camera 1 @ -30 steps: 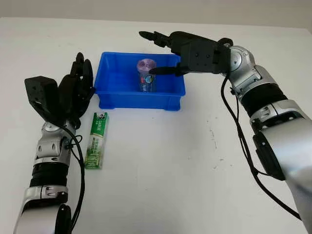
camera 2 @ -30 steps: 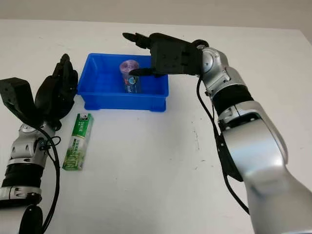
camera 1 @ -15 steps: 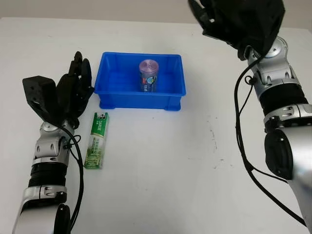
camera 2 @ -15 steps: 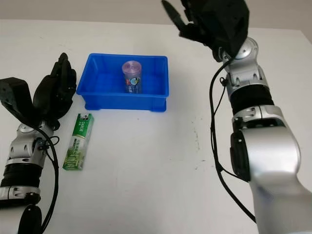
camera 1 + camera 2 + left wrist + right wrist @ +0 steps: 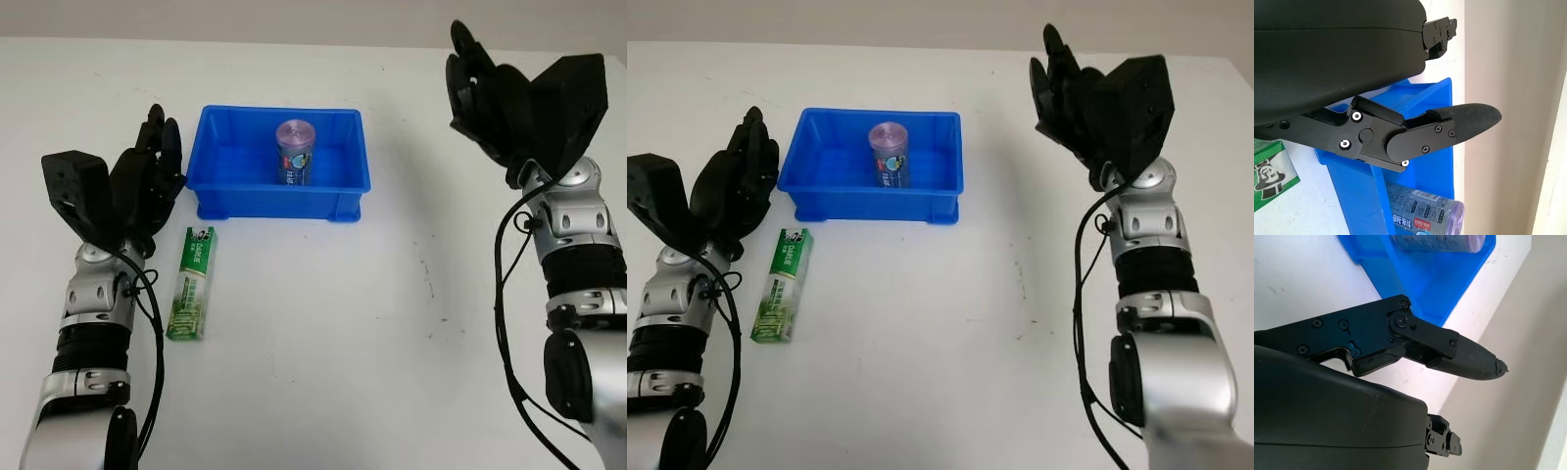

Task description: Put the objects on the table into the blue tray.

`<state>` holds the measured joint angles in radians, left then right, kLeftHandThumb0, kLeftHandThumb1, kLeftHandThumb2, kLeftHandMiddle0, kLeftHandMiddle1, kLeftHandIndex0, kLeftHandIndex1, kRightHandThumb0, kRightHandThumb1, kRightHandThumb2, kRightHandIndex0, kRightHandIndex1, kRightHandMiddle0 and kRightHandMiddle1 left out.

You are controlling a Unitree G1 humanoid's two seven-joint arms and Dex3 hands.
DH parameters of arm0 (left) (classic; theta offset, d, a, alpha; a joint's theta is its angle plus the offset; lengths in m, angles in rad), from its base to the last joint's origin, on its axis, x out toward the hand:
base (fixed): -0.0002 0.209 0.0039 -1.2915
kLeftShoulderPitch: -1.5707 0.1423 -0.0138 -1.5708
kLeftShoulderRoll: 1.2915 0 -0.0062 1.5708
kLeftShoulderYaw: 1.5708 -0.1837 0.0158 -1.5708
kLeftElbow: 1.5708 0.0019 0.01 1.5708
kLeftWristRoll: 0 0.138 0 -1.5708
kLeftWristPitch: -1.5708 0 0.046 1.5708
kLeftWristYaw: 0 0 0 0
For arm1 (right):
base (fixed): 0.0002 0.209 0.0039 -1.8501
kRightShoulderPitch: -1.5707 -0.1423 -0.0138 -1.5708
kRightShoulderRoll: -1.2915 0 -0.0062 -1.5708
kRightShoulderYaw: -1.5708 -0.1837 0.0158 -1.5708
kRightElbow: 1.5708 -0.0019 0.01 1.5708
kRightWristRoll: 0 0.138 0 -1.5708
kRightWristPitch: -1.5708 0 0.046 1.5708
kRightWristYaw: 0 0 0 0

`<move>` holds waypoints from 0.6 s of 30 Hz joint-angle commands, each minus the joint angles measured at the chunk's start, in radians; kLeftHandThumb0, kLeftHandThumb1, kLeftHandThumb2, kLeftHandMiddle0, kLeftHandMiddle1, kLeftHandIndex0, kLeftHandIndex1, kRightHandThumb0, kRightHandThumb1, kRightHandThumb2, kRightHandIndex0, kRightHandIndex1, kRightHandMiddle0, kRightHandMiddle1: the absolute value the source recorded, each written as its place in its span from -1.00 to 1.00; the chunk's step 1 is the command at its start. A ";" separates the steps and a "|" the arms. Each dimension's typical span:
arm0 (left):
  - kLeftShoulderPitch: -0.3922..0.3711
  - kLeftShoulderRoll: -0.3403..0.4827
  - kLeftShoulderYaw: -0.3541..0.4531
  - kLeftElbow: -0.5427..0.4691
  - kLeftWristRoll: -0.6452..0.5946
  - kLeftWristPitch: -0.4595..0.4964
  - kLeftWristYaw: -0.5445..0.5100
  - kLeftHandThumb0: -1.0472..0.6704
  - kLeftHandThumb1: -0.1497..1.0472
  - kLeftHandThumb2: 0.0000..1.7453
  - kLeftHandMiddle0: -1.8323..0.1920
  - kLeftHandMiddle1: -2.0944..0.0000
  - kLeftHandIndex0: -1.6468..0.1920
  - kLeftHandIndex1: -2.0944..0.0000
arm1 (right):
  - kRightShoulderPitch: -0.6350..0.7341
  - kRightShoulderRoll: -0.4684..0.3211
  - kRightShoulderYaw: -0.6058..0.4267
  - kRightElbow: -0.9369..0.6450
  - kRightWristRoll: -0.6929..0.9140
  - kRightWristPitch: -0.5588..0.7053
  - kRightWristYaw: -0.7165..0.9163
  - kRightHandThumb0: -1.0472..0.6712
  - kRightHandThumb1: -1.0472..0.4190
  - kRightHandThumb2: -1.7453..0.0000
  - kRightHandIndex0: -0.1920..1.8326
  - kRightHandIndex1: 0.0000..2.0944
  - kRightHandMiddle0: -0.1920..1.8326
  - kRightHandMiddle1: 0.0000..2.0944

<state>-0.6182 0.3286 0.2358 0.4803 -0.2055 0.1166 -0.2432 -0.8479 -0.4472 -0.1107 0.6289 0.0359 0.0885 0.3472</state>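
My right hand point(image 5: 509, 103) has pulled back to upper right, open; the roll point(image 5: 295, 151) stands in the blue tray point(image 5: 225, 191). Next, my open left hand point(image 5: 137, 191) takes the toothpaste box point(image 5: 192, 282) at left.

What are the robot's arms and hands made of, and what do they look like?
Each robot hand, left and right, is a black boxy shell with jointed fingers and small silver screws. The arms are silver segments with black ribbed bands, and thin black cables loop alongside them.

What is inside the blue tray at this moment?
One purple-capped cylindrical container stands upright inside the blue tray, near its front wall. The tray floor beside it looks bare; the strip just behind the front wall is hidden. The green box lies outside on the table.
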 commanded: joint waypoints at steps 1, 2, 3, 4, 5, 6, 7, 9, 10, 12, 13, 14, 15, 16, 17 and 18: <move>-0.012 0.013 0.004 0.000 -0.002 0.002 -0.004 -0.68 1.00 -0.25 1.00 1.00 1.00 1.00 | 0.042 0.013 -0.004 -0.062 0.010 0.021 -0.012 -0.64 -1.00 0.05 -1.00 -1.00 -1.00 -1.00; -0.012 0.014 0.004 -0.001 -0.002 0.004 -0.004 -0.69 1.00 -0.25 1.00 1.00 1.00 1.00 | 0.054 0.017 -0.004 -0.075 0.012 0.028 -0.015 -0.63 -1.00 0.05 -1.00 -1.00 -1.00 -1.00; -0.012 0.015 0.005 -0.001 -0.002 0.005 -0.005 -0.69 1.00 -0.25 1.00 1.00 1.00 1.00 | 0.061 0.021 -0.004 -0.083 0.012 0.035 -0.019 -0.63 -1.00 0.05 -1.00 -1.00 -1.00 -1.00; -0.012 0.016 0.005 -0.001 -0.001 0.007 -0.004 -0.69 1.00 -0.25 1.00 1.00 1.00 1.00 | 0.066 0.025 -0.005 -0.089 0.013 0.040 -0.021 -0.62 -1.00 0.05 -1.00 -1.00 -1.00 -1.00; -0.012 0.017 0.004 -0.001 0.000 0.006 -0.005 -0.69 1.00 -0.25 1.00 1.00 1.00 1.00 | 0.069 0.029 -0.004 -0.096 0.013 0.045 -0.026 -0.62 -1.00 0.04 -1.00 -1.00 -1.00 -1.00; -0.012 0.018 0.004 -0.001 0.001 0.006 -0.005 -0.69 1.00 -0.25 1.00 1.00 1.00 1.00 | 0.071 0.031 -0.004 -0.101 0.013 0.049 -0.029 -0.62 -1.00 0.04 -1.00 -1.00 -1.00 -1.00; -0.011 0.019 0.004 -0.001 0.002 0.005 -0.005 -0.69 1.00 -0.25 1.00 1.00 1.00 1.00 | 0.071 0.034 -0.005 -0.102 0.016 0.051 -0.030 -0.61 -1.00 0.04 -1.00 -1.00 -1.00 -1.00; -0.010 0.021 0.006 -0.002 -0.001 0.003 -0.007 -0.69 1.00 -0.26 1.00 1.00 1.00 1.00 | 0.073 0.038 -0.006 -0.101 0.021 0.045 -0.027 -0.61 -1.00 0.04 -1.00 -1.00 -1.00 -1.00; -0.009 0.022 0.007 -0.004 -0.001 0.003 -0.008 -0.69 1.00 -0.26 1.00 1.00 1.00 1.00 | 0.072 0.038 -0.005 -0.100 0.022 0.045 -0.026 -0.61 -1.00 0.04 -1.00 -1.00 -1.00 -1.00; 0.001 0.025 0.004 -0.026 0.003 0.001 -0.008 -0.69 1.00 -0.26 1.00 1.00 1.00 1.00 | 0.070 0.037 -0.002 -0.098 0.023 0.043 -0.020 -0.62 -1.00 0.03 -1.00 -1.00 -1.00 -1.00; 0.009 0.026 0.003 -0.049 0.007 -0.002 -0.004 -0.70 1.00 -0.26 1.00 1.00 1.00 1.00 | 0.069 0.038 -0.002 -0.101 0.023 0.047 -0.021 -0.63 -1.00 0.03 -1.00 -1.00 -1.00 -1.00; 0.019 0.032 -0.002 -0.077 0.015 -0.007 -0.003 -0.69 1.00 -0.26 1.00 1.00 1.00 1.00 | 0.069 0.038 -0.002 -0.103 0.024 0.048 -0.019 -0.63 -1.00 0.03 -1.00 -1.00 -1.00 -1.00; 0.029 0.041 -0.007 -0.112 0.025 -0.015 -0.005 -0.70 1.00 -0.26 1.00 1.00 1.00 1.00 | 0.069 0.039 -0.003 -0.106 0.025 0.050 -0.019 -0.62 -1.00 0.03 -1.00 -1.00 -1.00 -1.00; 0.040 0.050 -0.010 -0.151 0.032 -0.024 -0.008 -0.70 1.00 -0.27 1.00 1.00 1.00 1.00 | 0.068 0.039 -0.003 -0.108 0.026 0.052 -0.019 -0.62 -1.00 0.03 -1.00 -1.00 -1.00 -1.00; 0.049 0.057 -0.010 -0.195 0.036 -0.024 -0.010 -0.70 1.00 -0.28 1.00 1.00 1.00 1.00 | 0.067 0.038 -0.003 -0.110 0.026 0.055 -0.019 -0.62 -1.00 0.03 -1.00 -1.00 -1.00 -1.00; 0.057 0.063 -0.006 -0.242 0.032 -0.017 -0.012 -0.69 1.00 -0.29 1.00 1.00 1.00 1.00 | 0.066 0.037 -0.003 -0.111 0.027 0.058 -0.019 -0.61 -1.00 0.03 -1.00 -1.00 -1.00 -1.00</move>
<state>-0.5712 0.3715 0.2305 0.2997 -0.1797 0.1064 -0.2501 -0.7847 -0.4087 -0.1105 0.5448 0.0561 0.1403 0.3272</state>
